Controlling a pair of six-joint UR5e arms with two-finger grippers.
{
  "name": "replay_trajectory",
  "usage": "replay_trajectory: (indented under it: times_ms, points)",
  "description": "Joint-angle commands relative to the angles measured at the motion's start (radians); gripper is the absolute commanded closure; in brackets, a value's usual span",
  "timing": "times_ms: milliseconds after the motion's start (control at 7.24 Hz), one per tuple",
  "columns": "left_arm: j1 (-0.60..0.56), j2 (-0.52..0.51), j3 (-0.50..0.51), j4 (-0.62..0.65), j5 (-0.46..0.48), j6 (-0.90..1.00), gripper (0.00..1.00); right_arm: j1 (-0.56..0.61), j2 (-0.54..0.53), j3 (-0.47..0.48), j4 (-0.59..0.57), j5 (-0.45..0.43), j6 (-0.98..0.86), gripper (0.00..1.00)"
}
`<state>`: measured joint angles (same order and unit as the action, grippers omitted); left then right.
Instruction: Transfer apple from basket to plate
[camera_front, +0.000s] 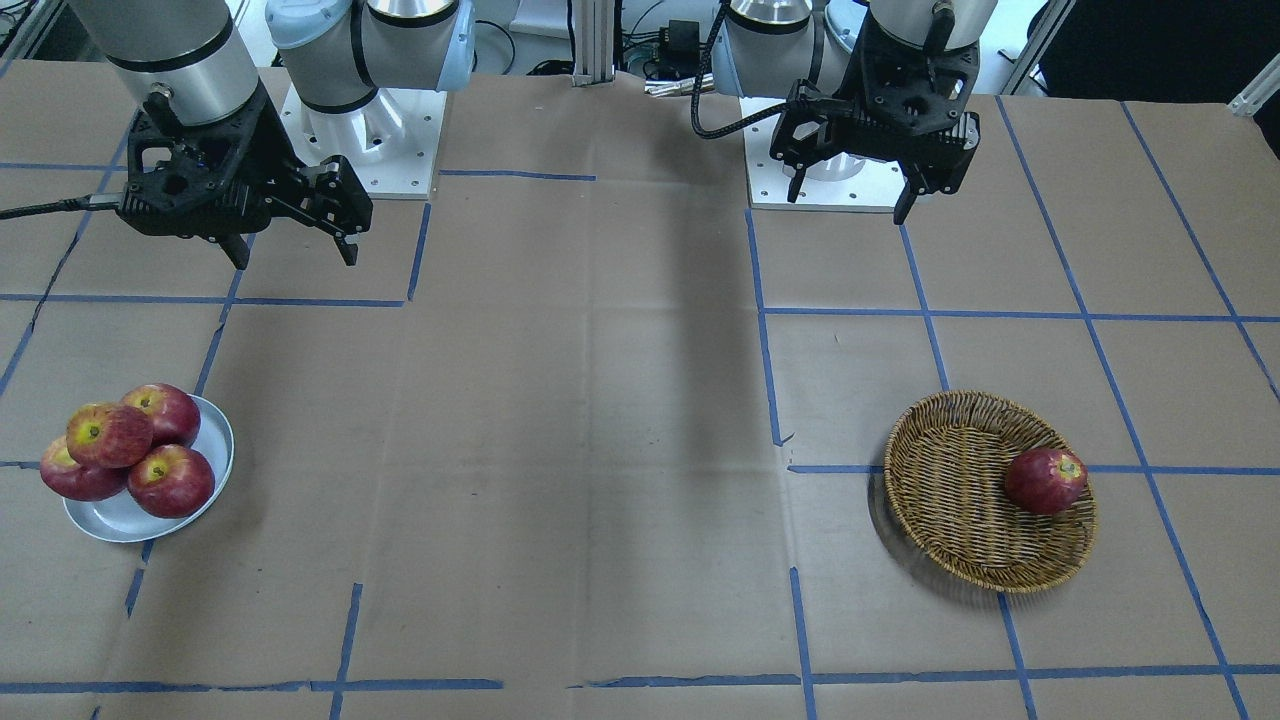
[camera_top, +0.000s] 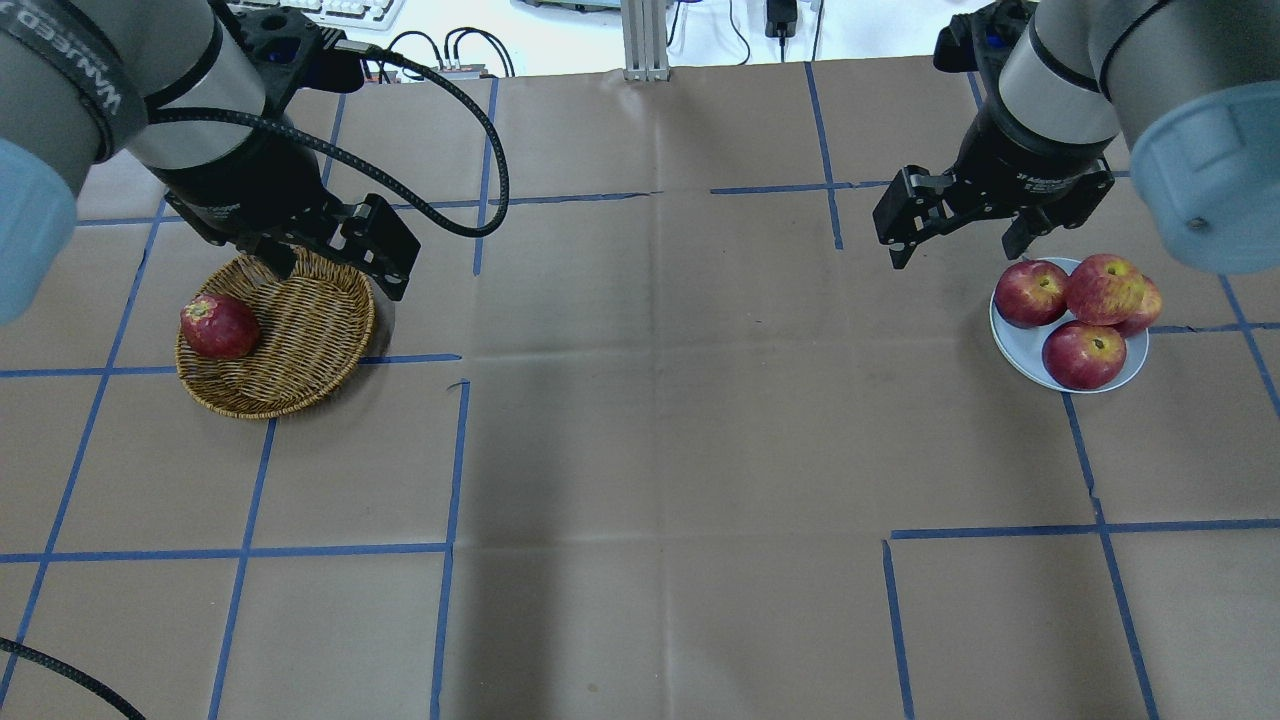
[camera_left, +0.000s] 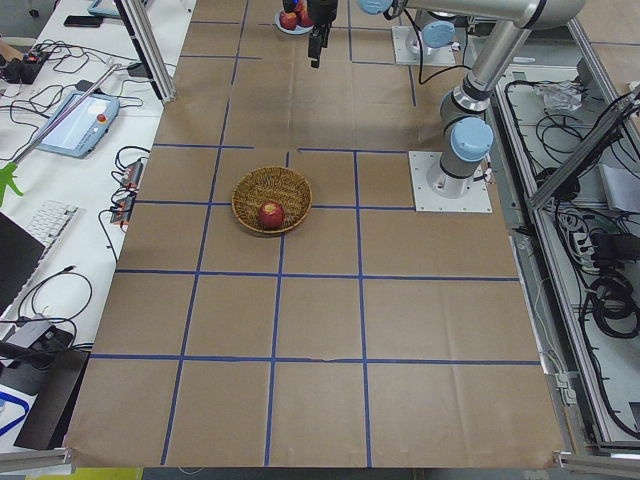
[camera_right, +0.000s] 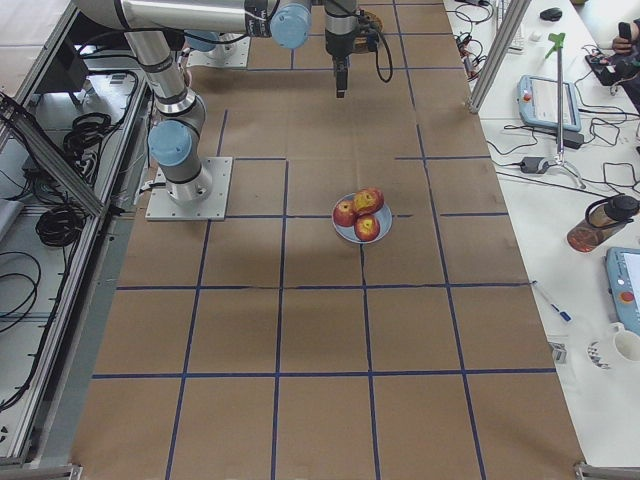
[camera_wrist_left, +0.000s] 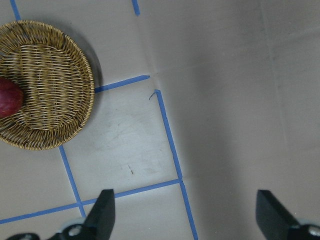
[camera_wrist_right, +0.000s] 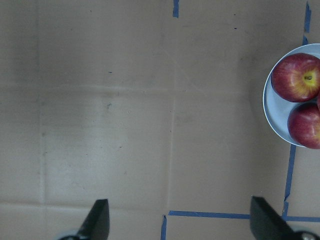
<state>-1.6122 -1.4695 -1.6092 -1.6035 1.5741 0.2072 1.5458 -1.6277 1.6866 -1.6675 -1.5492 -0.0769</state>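
**Current step.** We judge the transfer to be at its end. The pale, streaky pink-red apple with the yellow stem patch (camera_front: 110, 435) is no longer in the basket. It rests on the small round grey-white plate (camera_front: 112, 520), perched on top of three darker red apples (camera_front: 172, 482).

**Pincers.** The left gripper (camera_front: 850, 203) hangs above the table near the basket, with its fingers spread wide and nothing between them. The right gripper (camera_front: 295, 258) hangs near the plate, likewise spread and empty. Neither touches any fruit.

**Containers.**
- The round woven golden-brown wicker basket (camera_front: 950, 480) holds one deep-red apple (camera_front: 1045, 480), which lies against the rim on the side away from the plate.
- The plate is crowded: four apples, three on its surface and the pale one stacked above them.
- Basket and plate stand well apart on the brown paper-covered table with blue tape lines (camera_front: 600, 450).

**Next move.** We expect no further grasp to be needed. The stacked apple looks liable to roll, so any motion of the right arm should stay clear of the pile.
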Motion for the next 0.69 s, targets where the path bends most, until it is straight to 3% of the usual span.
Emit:
replay_trajectory:
  times_ms: [0,553]
  points:
    - [0.000,-0.002,-0.002,-0.001,0.000,0.000,0.01,0.000,0.000,-0.001,0.000,0.001,0.000,0.00]
    - [0.000,0.000,-0.002,-0.001,0.000,0.000,0.01,0.005,0.000,-0.002,0.014,-0.003,0.048,0.00]
